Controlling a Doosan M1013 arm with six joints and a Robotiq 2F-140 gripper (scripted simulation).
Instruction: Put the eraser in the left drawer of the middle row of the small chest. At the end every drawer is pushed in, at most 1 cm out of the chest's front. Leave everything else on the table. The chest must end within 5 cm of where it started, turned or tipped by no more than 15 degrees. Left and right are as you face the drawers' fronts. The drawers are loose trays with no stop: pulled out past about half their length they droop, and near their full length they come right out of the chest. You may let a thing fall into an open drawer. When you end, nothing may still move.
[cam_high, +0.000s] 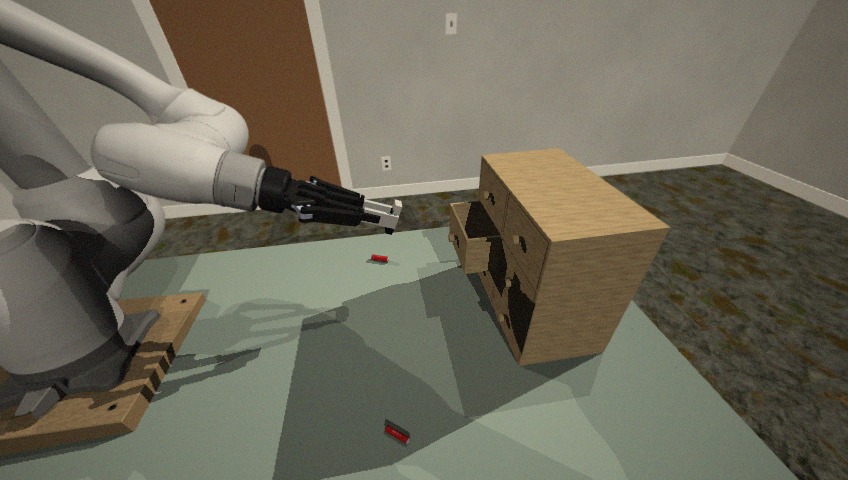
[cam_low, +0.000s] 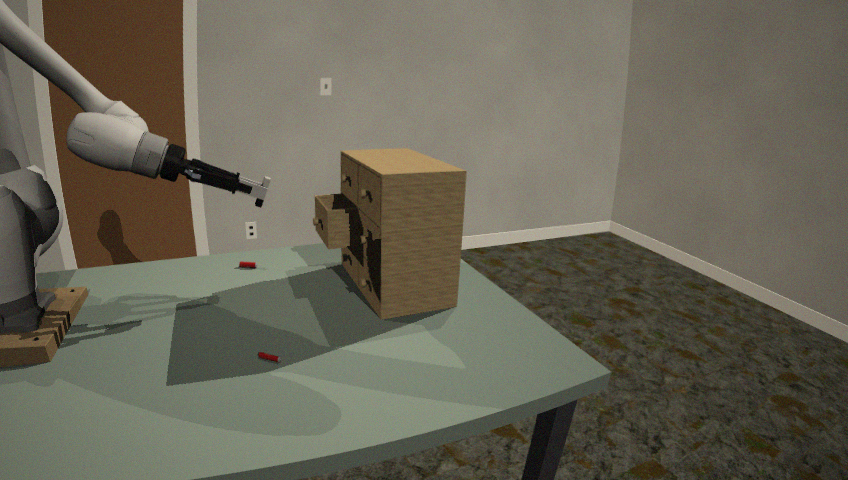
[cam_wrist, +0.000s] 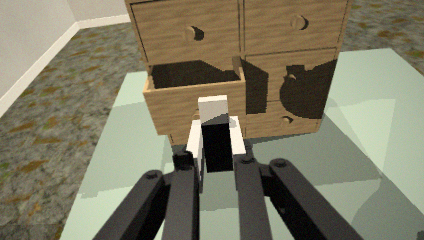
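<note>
- A plain domestic-looking room is showing: grey plastered walls (cam_low: 476, 89) with white baseboards (cam_low: 535, 233) are meeting in a corner at right.
- A brown door (cam_low: 113, 71) is standing at upper left, with a white light switch (cam_low: 325, 86) and wall outlet (cam_low: 251, 229) nearby.
- Mottled dark carpet (cam_low: 684, 356) is covering the floor.
</note>
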